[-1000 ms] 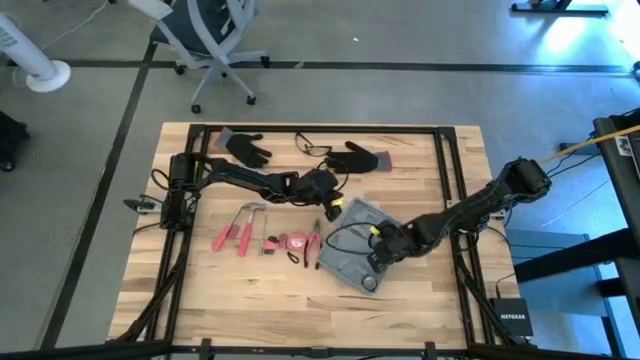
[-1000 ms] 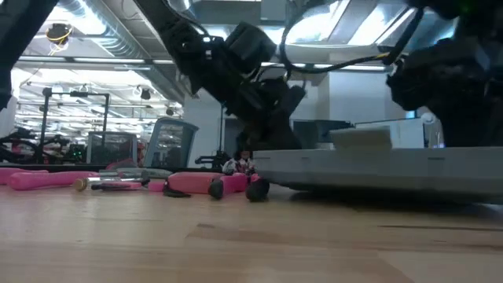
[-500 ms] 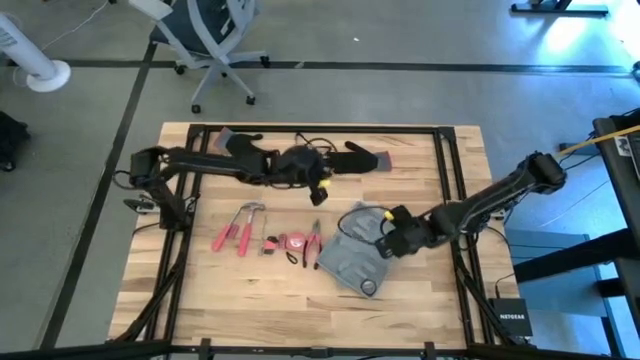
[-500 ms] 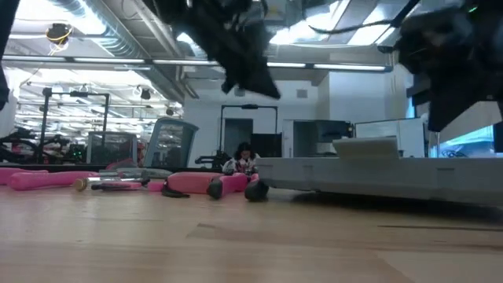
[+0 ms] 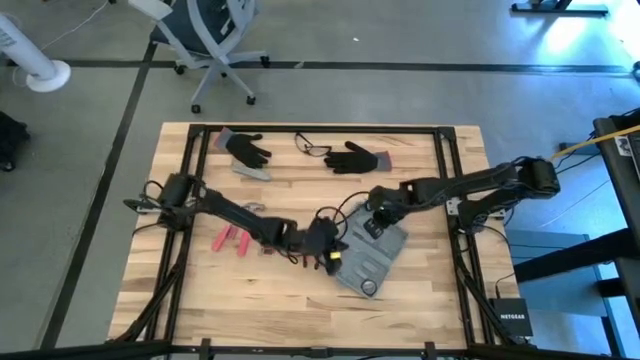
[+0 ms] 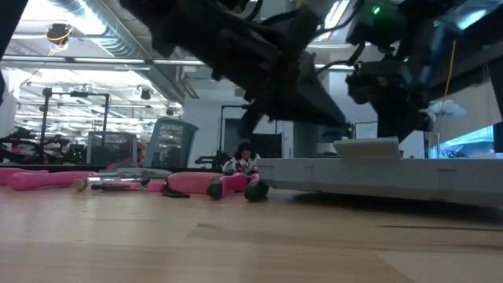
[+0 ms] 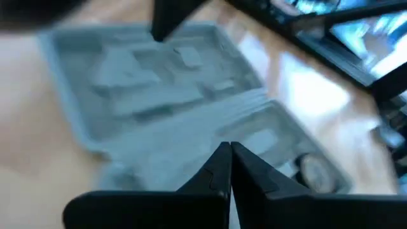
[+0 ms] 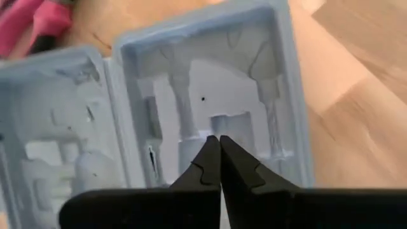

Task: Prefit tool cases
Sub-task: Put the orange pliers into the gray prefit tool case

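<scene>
Toward the table's right-centre lies the one tool case [image 5: 366, 252], opened flat, moulded slots up. It looks light, stiff and slick, probably best taken by a rim or the hinge ridge. Over it hover the left gripper [image 5: 325, 256] at its near-left edge and the right gripper [image 5: 372, 212] at its far end, both with fingers pressed together, empty. Nearby: two black gloves [image 5: 246, 149], one pair of glasses [image 5: 313, 147], several red-handled tools [image 5: 234, 238].

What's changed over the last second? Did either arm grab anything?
Nothing was grabbed; both grippers stayed shut and empty. The left gripper moved from near the gloves to the near-left edge of the tool case. The right gripper stayed over the case, shifting toward its far end. The case, gloves, glasses and red-handled tools stayed put.
</scene>
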Available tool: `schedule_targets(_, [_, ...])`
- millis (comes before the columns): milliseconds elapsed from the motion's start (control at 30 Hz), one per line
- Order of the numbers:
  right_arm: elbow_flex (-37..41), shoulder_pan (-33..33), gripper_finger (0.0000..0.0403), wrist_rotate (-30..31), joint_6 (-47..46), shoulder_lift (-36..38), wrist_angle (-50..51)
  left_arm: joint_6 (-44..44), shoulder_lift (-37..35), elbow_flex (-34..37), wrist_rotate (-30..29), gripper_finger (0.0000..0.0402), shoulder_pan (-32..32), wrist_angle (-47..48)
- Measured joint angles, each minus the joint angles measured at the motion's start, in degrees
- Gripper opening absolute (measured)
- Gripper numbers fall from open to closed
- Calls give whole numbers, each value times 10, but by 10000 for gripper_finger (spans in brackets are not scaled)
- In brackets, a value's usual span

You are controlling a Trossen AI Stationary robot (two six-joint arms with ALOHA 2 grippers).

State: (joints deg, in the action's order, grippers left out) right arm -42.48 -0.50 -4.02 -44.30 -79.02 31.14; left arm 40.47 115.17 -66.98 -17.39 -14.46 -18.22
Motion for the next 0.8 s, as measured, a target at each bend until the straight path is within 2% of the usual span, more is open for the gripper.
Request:
schedule_targets(200, [0,-14,0,-18,46,-34,-15,73,42,-6,3,0,-30,-3])
schedule_targets(400, [8,19,0,-31,39,-44,-6,85,47,-6,0,0,-11,9])
schedule_targets(633, [49,86,0,-36,-82,-38,-5,-1,46,-8,9,0,25,78])
schedule_targets(800, [52,142,0,-22,-179,-39,-6,-66,46,-7,32,0,60,77])
